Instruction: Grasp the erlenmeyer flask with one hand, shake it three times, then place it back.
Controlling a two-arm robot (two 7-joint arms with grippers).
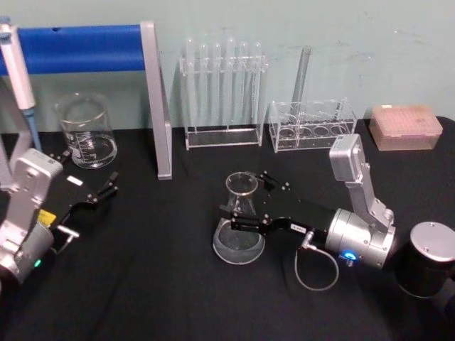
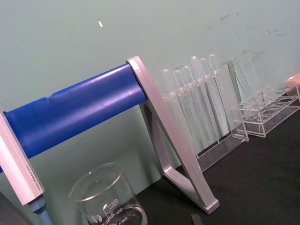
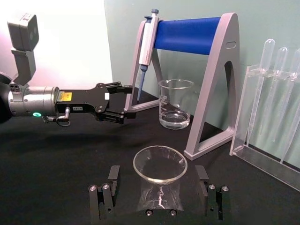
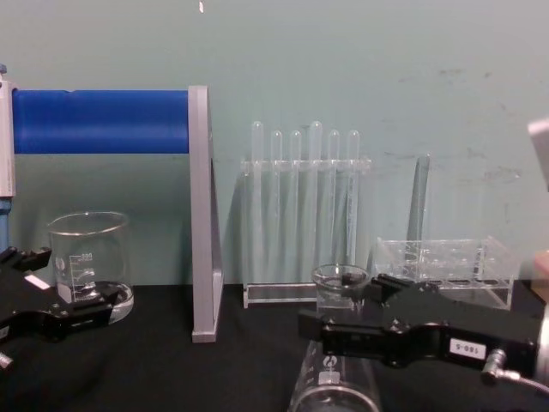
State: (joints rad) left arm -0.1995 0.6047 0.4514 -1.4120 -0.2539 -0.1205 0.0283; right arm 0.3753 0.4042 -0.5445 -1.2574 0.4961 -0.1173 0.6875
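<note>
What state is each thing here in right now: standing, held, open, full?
erlenmeyer flask: upright on the table, a little liquid inside, not gripped.
right gripper: open, fingers either side of the flask.
beaker: upright, a little liquid.
left gripper: open, empty, near the beaker.
pipette: hanging on the blue stand.
test tubes: upright in their rack.

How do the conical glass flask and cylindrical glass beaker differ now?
The conical flask narrows to a neck; the cylindrical beaker is straight-walled. The flask sits inside the open right pincer; the beaker stands free near the left pincer. Both are clear glass holding some liquid.
</note>
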